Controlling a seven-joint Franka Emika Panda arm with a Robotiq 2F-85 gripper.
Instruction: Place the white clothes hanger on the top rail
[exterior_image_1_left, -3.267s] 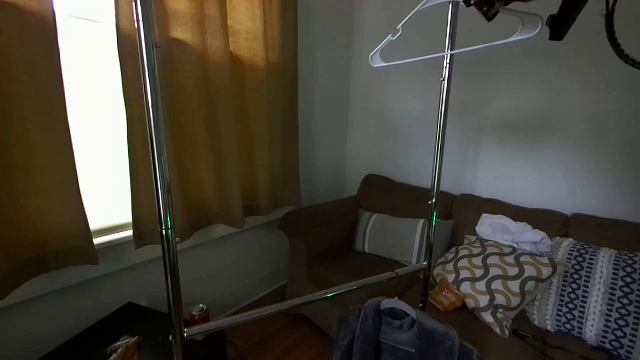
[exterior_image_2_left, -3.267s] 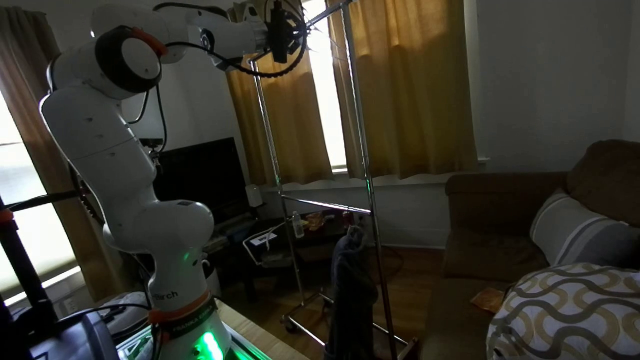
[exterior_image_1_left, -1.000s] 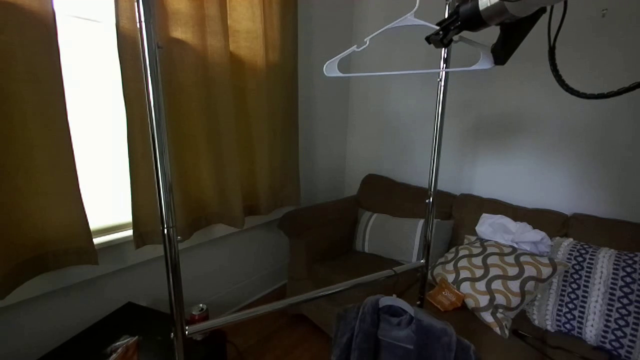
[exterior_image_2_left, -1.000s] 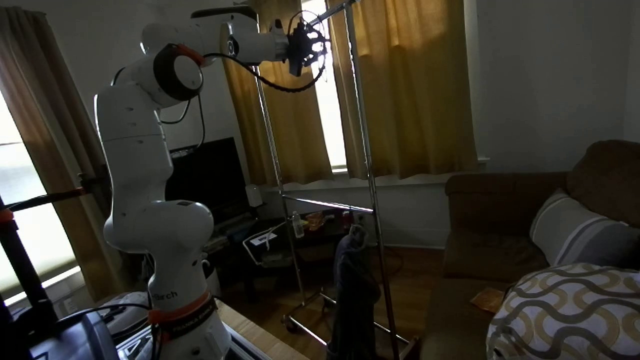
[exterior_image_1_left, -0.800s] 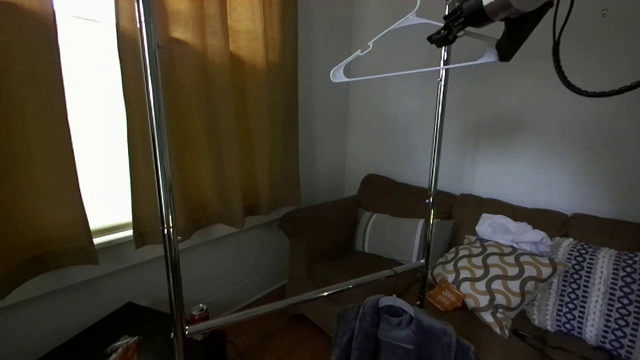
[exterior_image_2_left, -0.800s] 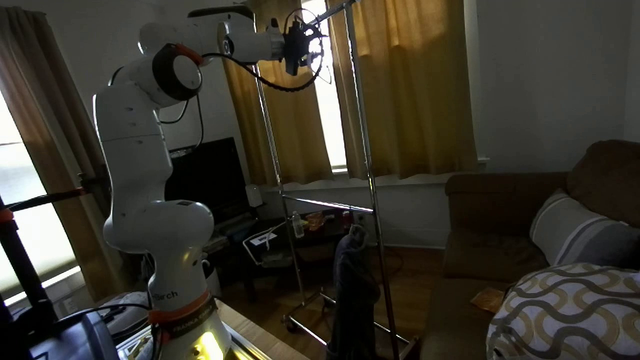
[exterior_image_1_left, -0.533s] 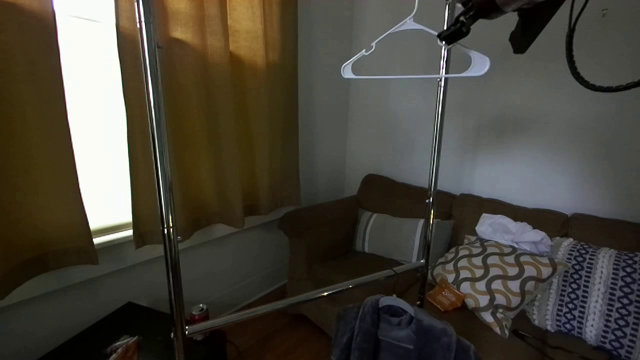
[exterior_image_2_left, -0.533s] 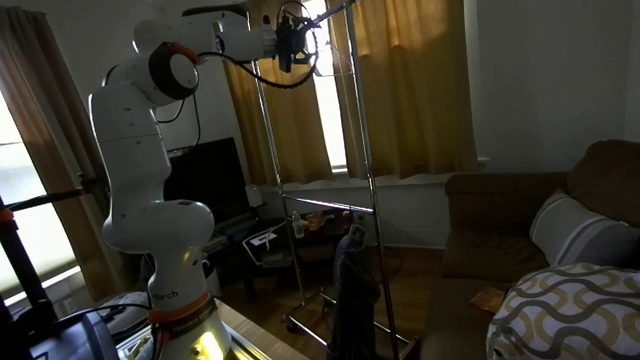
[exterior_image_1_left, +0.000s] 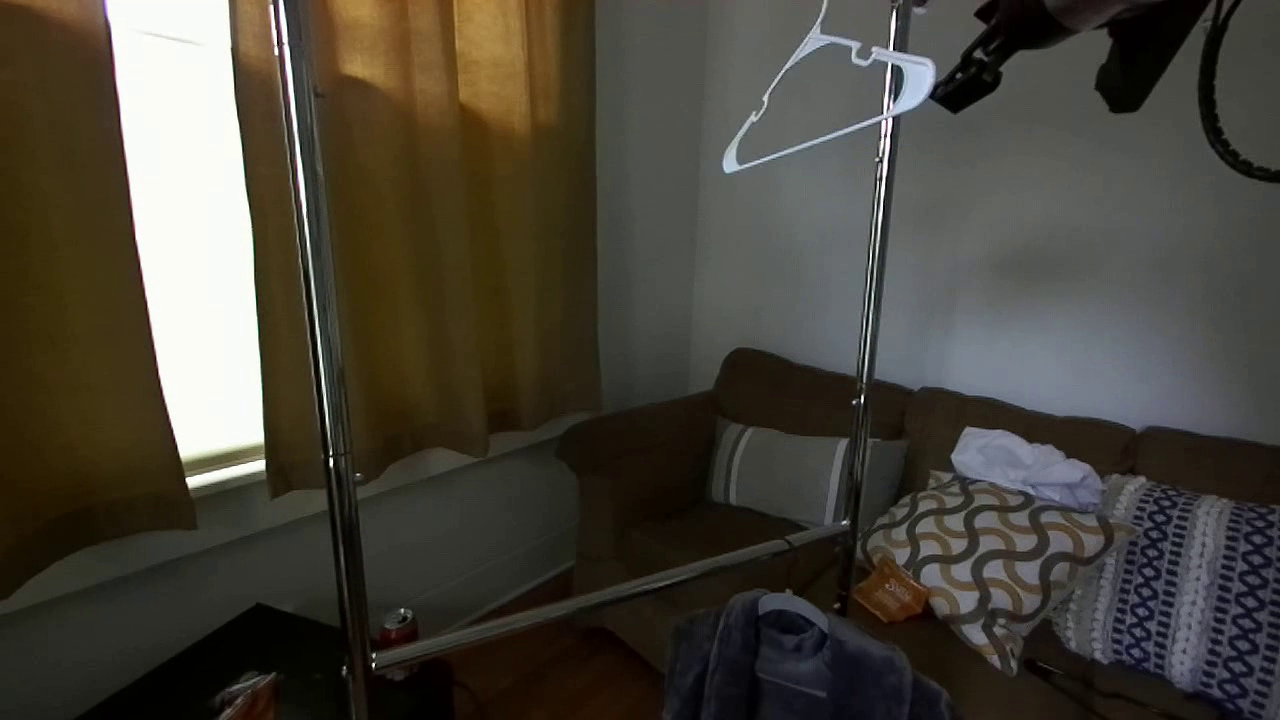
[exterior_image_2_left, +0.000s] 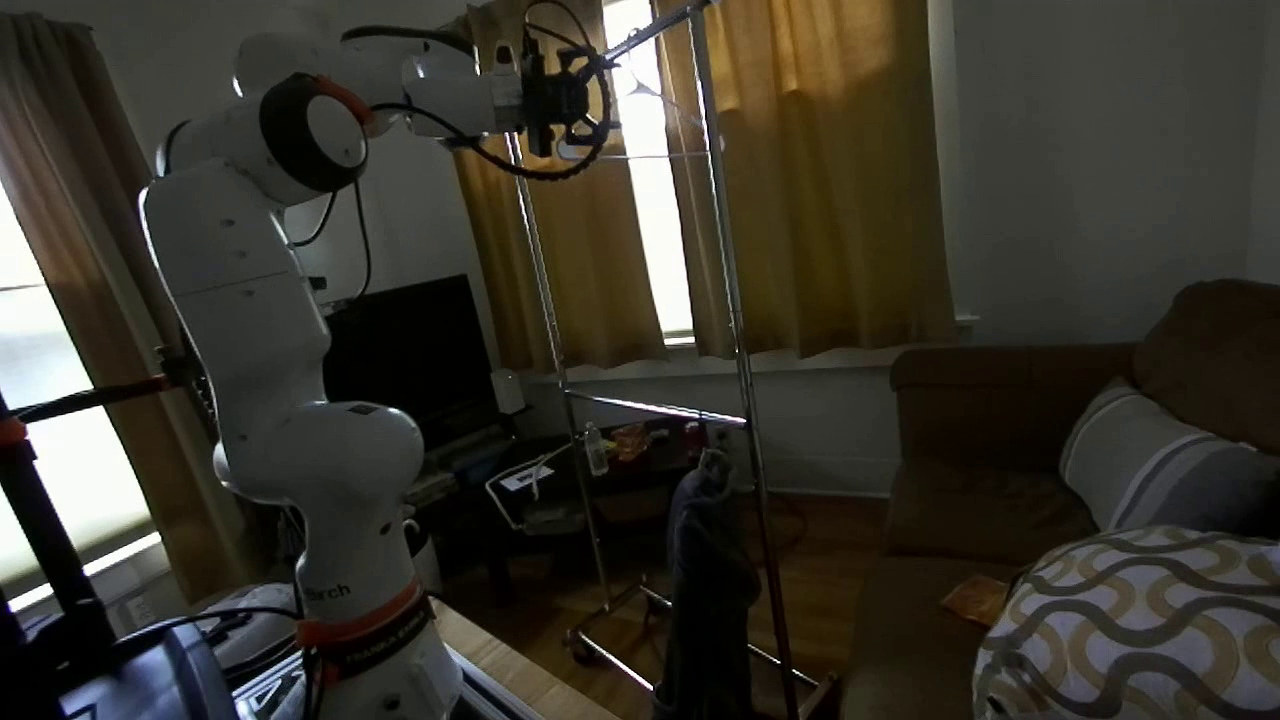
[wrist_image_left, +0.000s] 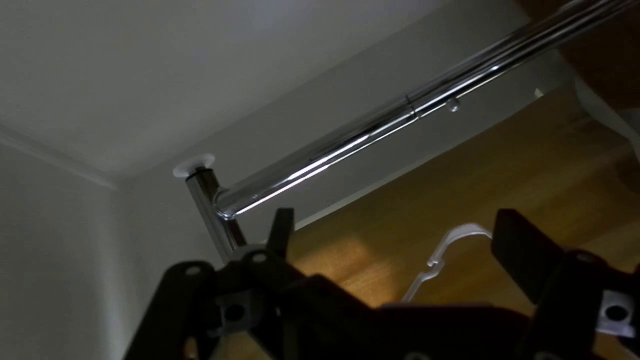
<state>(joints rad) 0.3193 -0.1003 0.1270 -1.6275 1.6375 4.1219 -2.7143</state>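
My arm (exterior_image_2_left: 235, 300) stands raised and stretched forward, its gripper (wrist_image_left: 395, 220) spread wide. Near my fingertips (wrist_image_left: 520, 255), the white hanger (exterior_image_1_left: 818, 41) hangs below the top rail (wrist_image_left: 320, 154).

My wrist view looks from just behind my gripper (wrist_image_left: 396, 216), outward past it to the top rail (wrist_image_left: 410, 106); the light there is dim, but it seems tilted upward. In an exterior view the camera stands well back, taking in nearly all of my arm (exterior_image_2_left: 260, 310) from the side and facing the curtains (exterior_image_2_left: 820, 200) beyond my gripper. In an exterior view close to the rack (exterior_image_1_left: 620, 590), the camera is tilted down, facing the sofa (exterior_image_1_left: 930, 430) below and beyond my gripper. Both exterior views share gripper, rack, curtains and sofa.
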